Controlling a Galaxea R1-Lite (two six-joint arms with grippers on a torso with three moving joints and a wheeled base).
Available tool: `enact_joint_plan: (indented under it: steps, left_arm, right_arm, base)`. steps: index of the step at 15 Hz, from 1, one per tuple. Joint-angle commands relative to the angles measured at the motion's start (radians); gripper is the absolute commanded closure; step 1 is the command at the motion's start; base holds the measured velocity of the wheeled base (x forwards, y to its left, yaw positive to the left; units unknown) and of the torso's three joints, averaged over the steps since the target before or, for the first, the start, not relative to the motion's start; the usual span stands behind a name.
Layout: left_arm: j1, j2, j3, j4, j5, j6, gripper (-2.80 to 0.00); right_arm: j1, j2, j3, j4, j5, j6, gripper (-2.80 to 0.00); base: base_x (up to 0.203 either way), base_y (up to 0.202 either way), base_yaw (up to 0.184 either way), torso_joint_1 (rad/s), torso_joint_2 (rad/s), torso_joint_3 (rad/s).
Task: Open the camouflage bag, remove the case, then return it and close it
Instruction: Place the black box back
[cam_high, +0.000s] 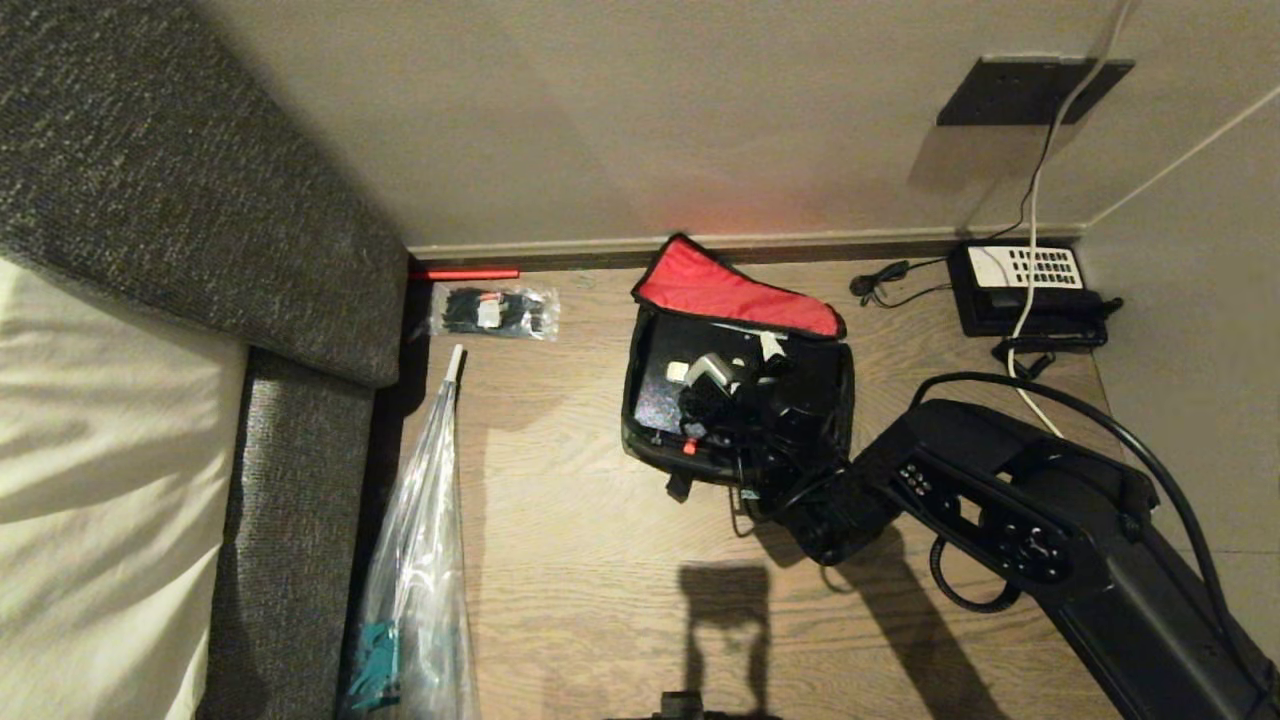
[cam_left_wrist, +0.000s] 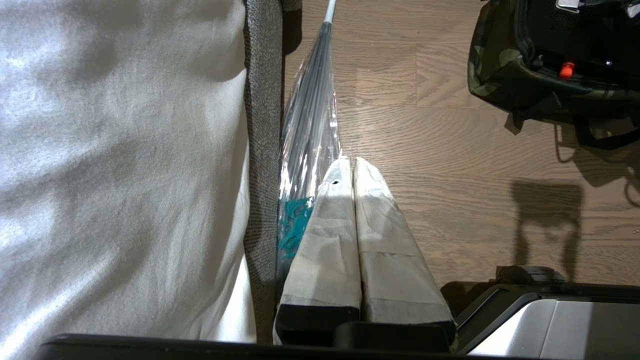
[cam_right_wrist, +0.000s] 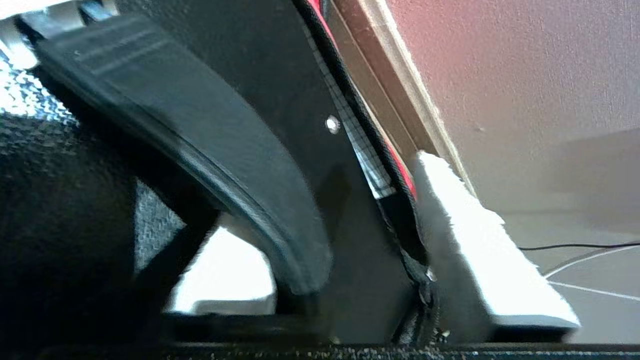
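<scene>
Right gripper (cam_high: 765, 400) inside open camouflage bag (cam_high: 640, 420), fingers (cam_right_wrist: 480, 250) apart, clamped on nothing. Left gripper (cam_left_wrist: 352, 165) parked near left, fingers together. Bag centre, near far wall, red-lined lid (cam_high: 735, 292) raised. Case (cam_high: 660, 395) lying flat inside: black, rigid, probably smooth; best gripped by its handle. Bag fabric soft, yielding.

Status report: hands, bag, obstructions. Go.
Right hand at the open green-camouflage fabric bag, fingers spread. Flat black hard case inside. Left hand parked, shut. Nothing blocking.
</scene>
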Motion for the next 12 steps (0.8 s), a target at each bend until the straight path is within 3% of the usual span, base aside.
enact_joint_plan:
  steps: [1,7,12]
  left_arm:
    - [0.0,0.007,0.0,0.0,0.0,-0.001,0.0]
    - [0.0,0.007,0.0,0.0,0.0,0.001,0.0]
    - [0.0,-0.003,0.0,0.0,0.0,0.001,0.0]
  right_arm:
    - [0.02,-0.031,0.082,0.024,-0.005,-0.003,-2.8]
    - [0.078,-0.318,0.5,0.044,-0.002,0.052,-2.8]
    - [0.061,-0.723,0.77,0.157,-0.018,0.058,-2.8]
  base:
    - [0.0,0.0,0.0,0.0,0.0,0.0]
    - [0.0,0.0,0.0,0.0,0.0,0.0]
    - [0.0,0.0,0.0,0.0,0.0,0.0]
